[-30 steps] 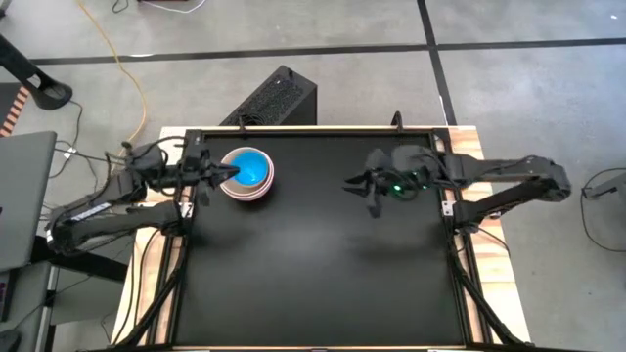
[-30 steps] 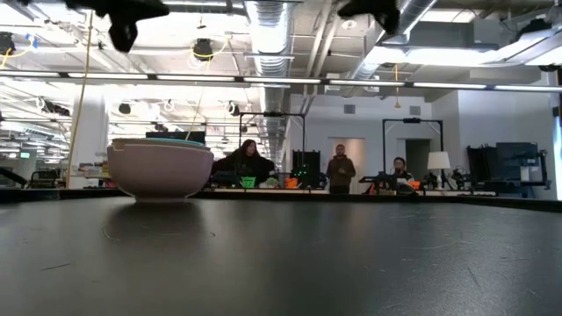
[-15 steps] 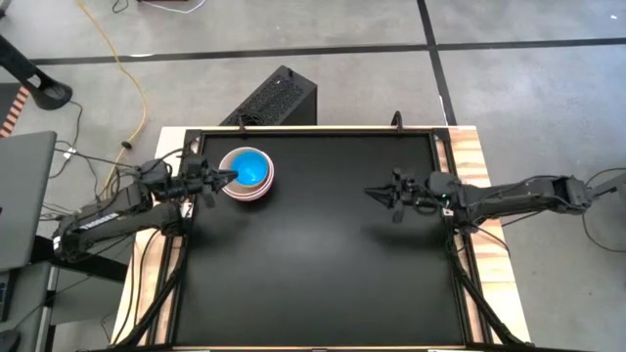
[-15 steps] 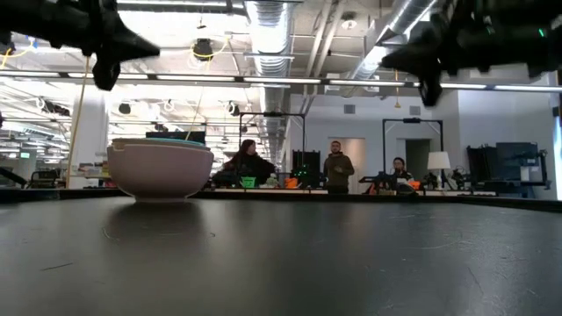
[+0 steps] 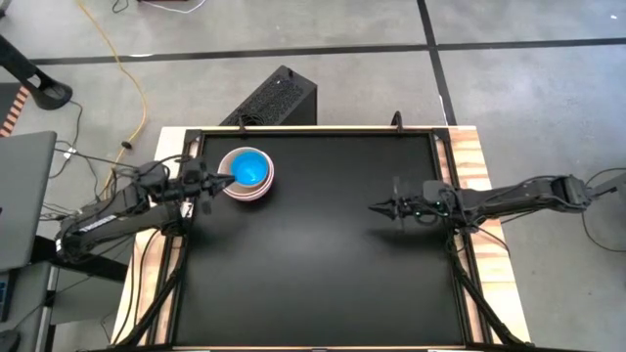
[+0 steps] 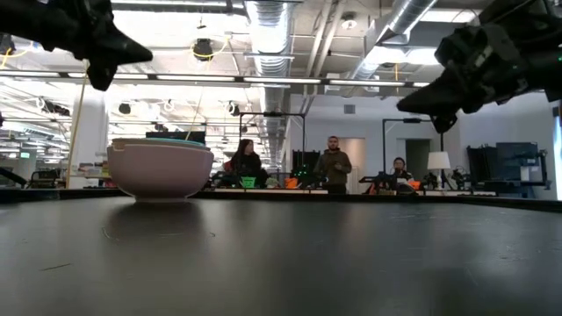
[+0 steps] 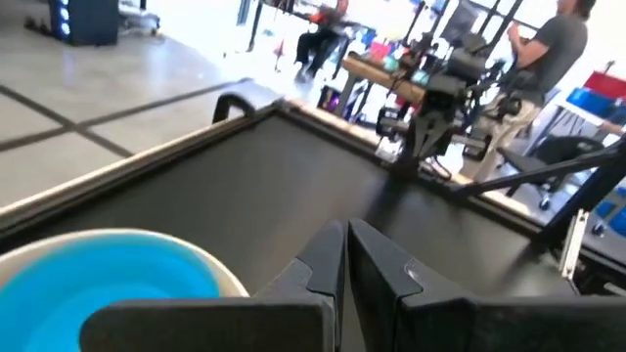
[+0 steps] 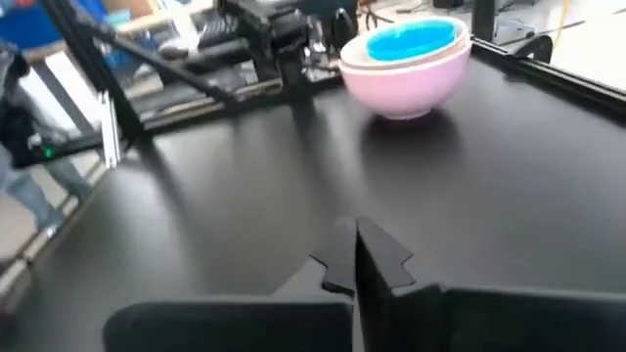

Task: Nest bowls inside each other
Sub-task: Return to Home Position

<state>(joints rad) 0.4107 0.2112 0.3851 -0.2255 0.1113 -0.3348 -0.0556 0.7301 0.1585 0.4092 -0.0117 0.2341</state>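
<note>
The bowls (image 5: 246, 173) stand as one nested stack at the table's far left: a pink bowl (image 8: 406, 76) outermost, pale rims inside it and a bright blue bowl (image 7: 108, 279) on top. The stack rests on its base on the black table top (image 6: 160, 168). My left gripper (image 5: 228, 179) is shut and hangs level just left of the stack, above its rim (image 6: 140, 54), (image 7: 345, 235). My right gripper (image 5: 375, 207) is shut and hangs over the table's right half, far from the stack, pointing toward it (image 6: 402, 107), (image 8: 349, 235).
The black table top (image 5: 313, 264) lies bare between the stack and my right gripper. A black box (image 5: 274, 98) stands on the floor beyond the far edge, a laptop (image 5: 24, 196) beside the left edge. People (image 6: 334, 167) stand in the room behind.
My right gripper has come down somewhat and drawn back a little toward the table's right edge, and its fingers have shut on nothing. My left gripper has sunk a little beside the stack, staying shut. The bowls have kept still.
</note>
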